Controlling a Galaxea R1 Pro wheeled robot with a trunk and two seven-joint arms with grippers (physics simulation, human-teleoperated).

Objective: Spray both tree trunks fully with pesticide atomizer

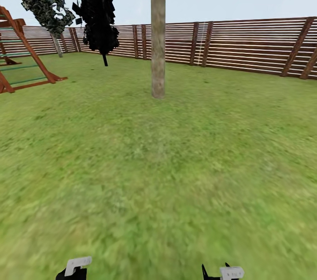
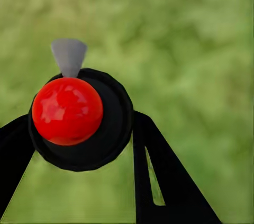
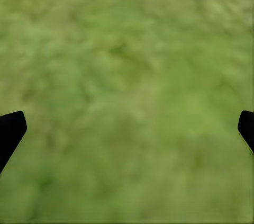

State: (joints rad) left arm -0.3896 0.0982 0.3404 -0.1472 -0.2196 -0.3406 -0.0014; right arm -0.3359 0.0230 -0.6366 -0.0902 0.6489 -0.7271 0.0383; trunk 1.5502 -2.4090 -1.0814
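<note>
The pesticide atomizer, a black round body capped by a glossy red ball with a small grey nozzle, sits between the left gripper fingers. At twelve o'clock the tree trunk stands upright on the grassy floor.

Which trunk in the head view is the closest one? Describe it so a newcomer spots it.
Start at the slatted wooden fence along the back of the lawn. In front of it, near the middle, stands one thick bare grey-brown trunk. Unlike the leafy dark trees to its left, it shows no foliage low down.
</note>
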